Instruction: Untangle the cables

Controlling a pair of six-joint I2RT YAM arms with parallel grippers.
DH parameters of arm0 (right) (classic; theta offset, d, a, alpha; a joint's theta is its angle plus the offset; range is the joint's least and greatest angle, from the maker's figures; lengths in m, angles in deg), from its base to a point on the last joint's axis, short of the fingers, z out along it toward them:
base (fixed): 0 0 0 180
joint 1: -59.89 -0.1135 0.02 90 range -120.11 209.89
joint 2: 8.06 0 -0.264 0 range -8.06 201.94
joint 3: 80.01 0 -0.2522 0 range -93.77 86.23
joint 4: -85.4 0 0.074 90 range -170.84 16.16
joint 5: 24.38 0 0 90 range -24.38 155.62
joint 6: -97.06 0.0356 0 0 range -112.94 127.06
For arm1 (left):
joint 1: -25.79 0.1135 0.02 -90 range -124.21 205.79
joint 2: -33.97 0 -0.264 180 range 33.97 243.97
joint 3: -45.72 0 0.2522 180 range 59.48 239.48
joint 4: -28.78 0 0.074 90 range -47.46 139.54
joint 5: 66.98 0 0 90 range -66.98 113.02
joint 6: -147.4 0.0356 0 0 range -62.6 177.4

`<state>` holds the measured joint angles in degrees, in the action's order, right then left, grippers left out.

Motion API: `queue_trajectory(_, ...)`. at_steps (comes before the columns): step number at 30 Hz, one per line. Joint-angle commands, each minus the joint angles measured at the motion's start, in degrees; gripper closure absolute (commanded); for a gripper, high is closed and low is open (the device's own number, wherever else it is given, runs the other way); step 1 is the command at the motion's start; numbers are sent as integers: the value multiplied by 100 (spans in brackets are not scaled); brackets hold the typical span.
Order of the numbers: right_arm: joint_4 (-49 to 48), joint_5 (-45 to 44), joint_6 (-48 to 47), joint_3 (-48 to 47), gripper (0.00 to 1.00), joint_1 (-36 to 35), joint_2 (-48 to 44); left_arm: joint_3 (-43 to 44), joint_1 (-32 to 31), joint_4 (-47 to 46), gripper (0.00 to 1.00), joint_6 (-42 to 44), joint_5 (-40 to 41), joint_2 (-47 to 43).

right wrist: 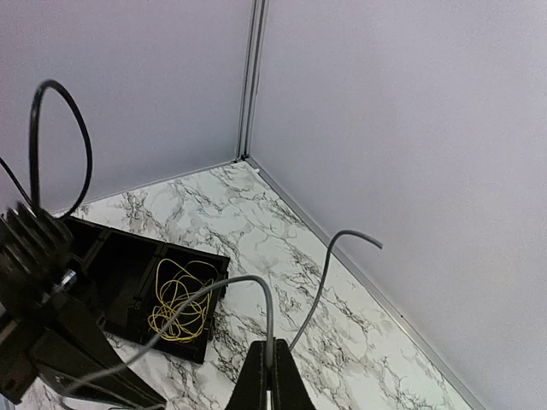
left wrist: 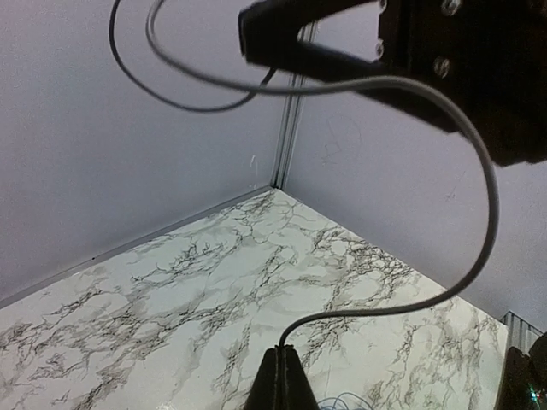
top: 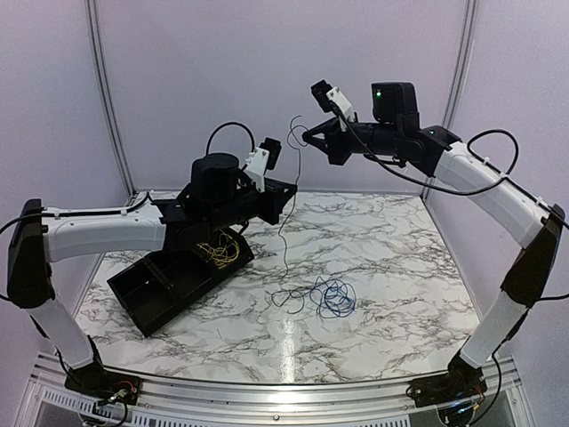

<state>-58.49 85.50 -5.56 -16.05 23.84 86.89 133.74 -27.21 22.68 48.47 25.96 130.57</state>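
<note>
The black cable (right wrist: 270, 320) is strung through the air between my hands: my right hand (right wrist: 272, 376), the higher one, is pinched shut on it, and my left hand (left wrist: 282, 376) pinches the same cable lower down. Below both hands the blue cable (top: 336, 298) lies coiled on the table (top: 391, 258). The yellow cable (right wrist: 179, 307) sits in the black tray (top: 151, 294) beneath my left hand.

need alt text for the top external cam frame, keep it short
Above a marble table, the right gripper and left gripper are each shut on one thin dark wire, which trails down to a loose blue wire coil on the table. A yellow wire lies in a black tray at left.
</note>
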Motion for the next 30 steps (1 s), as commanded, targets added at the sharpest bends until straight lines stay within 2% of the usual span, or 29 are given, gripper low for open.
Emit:
queue_trajectory(1,-63,-240,-135,341,100,18,133,-201,-35,-113,100,-150,-233,-694)
queue_trajectory(6,1,149,-45,960,100,21,108,-771,-14,-94,100,-164,357,-1574)
queue_trajectory(13,207,584,-443,914,100,-483,203,-1615,60,28,100,-320,1051,-2355)
queue_trajectory(17,241,690,-348,1003,97,-588,246,-2126,86,119,100,-523,1693,-2827)
queue_trajectory(21,280,876,-278,1082,99,-620,356,-2630,147,174,100,-861,2279,-3362)
queue_trajectory(30,299,1125,-325,-38,100,-1191,1925,-3438,403,534,100,-1786,3138,-4035)
